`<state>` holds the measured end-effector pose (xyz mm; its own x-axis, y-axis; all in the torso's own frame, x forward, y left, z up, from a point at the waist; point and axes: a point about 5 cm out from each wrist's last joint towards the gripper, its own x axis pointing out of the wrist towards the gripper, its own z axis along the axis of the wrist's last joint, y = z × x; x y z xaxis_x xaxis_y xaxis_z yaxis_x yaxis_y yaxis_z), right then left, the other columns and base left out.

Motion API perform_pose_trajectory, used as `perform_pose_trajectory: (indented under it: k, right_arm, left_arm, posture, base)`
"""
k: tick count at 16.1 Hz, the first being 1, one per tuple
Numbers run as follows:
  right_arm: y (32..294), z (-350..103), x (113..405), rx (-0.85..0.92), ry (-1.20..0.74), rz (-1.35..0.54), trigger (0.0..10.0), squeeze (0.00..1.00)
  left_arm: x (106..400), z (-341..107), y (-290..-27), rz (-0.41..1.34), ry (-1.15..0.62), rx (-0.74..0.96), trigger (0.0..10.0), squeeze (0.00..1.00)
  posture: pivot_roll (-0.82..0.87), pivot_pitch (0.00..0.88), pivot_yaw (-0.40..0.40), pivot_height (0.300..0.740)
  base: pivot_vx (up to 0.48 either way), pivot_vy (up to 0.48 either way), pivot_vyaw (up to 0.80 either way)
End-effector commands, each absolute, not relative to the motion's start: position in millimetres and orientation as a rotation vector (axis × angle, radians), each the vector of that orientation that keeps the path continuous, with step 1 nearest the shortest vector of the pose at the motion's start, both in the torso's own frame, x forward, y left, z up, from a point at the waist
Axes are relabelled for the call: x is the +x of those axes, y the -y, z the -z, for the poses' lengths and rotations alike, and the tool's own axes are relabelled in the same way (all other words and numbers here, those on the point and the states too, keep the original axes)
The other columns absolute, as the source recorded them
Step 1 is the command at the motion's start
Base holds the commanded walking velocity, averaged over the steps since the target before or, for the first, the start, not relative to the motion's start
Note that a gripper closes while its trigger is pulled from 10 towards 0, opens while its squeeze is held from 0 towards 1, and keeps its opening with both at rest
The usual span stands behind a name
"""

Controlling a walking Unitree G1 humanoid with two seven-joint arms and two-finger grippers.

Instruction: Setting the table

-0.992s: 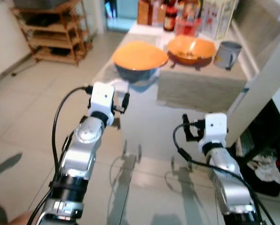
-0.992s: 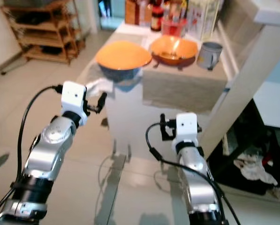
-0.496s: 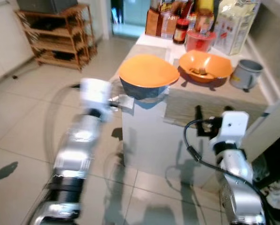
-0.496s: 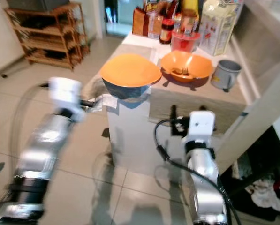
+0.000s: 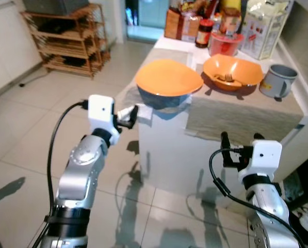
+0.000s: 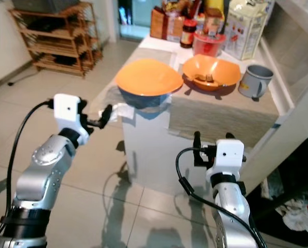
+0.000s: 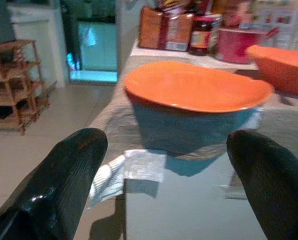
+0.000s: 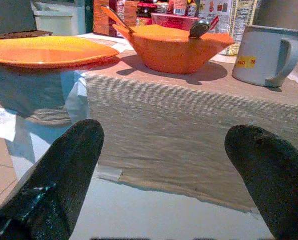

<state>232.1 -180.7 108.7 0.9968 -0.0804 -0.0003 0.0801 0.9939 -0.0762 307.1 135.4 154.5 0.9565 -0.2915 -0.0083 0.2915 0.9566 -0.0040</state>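
Taking the counter [image 5: 169, 155] as the landmark, the table-setting looks barely begun: everything to be laid out sits on its top and nothing is held. At the counter's near left corner an orange plate [image 5: 168, 77] rests on a beige mat that hangs over the front edge. Just behind it, toward the middle of the counter, stands an orange bowl [image 5: 232, 72] with a utensil inside, and a grey mug [image 5: 278, 81] is at the right end. Jars, bottles and a red tub are crowded along the far edge. The left end effector [image 5: 132, 114] is raised just off the counter's near left corner, level with the orange plate, its two fingers spread apart and empty, with the plate straight ahead between them in the left wrist view. The right end effector [image 5: 225, 145] hangs low in front of the counter's draped mat, fingers also apart and empty. By my reading the approach to the plate is the step in hand; grasping, carrying and laying out all remain.
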Motion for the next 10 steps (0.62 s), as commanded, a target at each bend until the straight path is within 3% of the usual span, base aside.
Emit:
perform_pose_trajectory:
  k: [1,3,8,10]
  right_arm:
    - [182.9,-111.1,231.0,-0.085,-0.003,0.088,10.0,0.09]
    - [183.6,-116.7,233.5,-0.082,0.033,0.092,10.0,0.09]
    - [181.4,-113.7,236.4,-0.107,-0.003,0.076,10.0,0.09]
    - [181.2,-115.1,237.5,-0.107,0.01,0.079,10.0,0.09]
  left_arm:
    - [307.5,-162.7,-129.3,0.325,0.025,0.011,10.0,0.0]
    - [308.7,-166.0,-127.7,0.33,0.038,0.02,10.0,0.0]
    - [307.3,-166.4,-127.0,0.34,0.04,0.005,10.0,0.0]
    - [308.0,-165.1,-128.5,0.318,0.03,0.016,10.0,0.0]
  posture:
    - [-0.04,0.0,-0.002,0.74]
    - [-0.04,0.0,-0.001,0.74]
    - [-0.04,0.0,0.0,0.74]
    - [-0.04,0.0,0.0,0.74]
  base:
    - [0.307,0.0,0.0]
    - [0.48,0.0,0.0]
    - [0.48,0.0,-0.76]
    - [0.24,0.0,0.0]
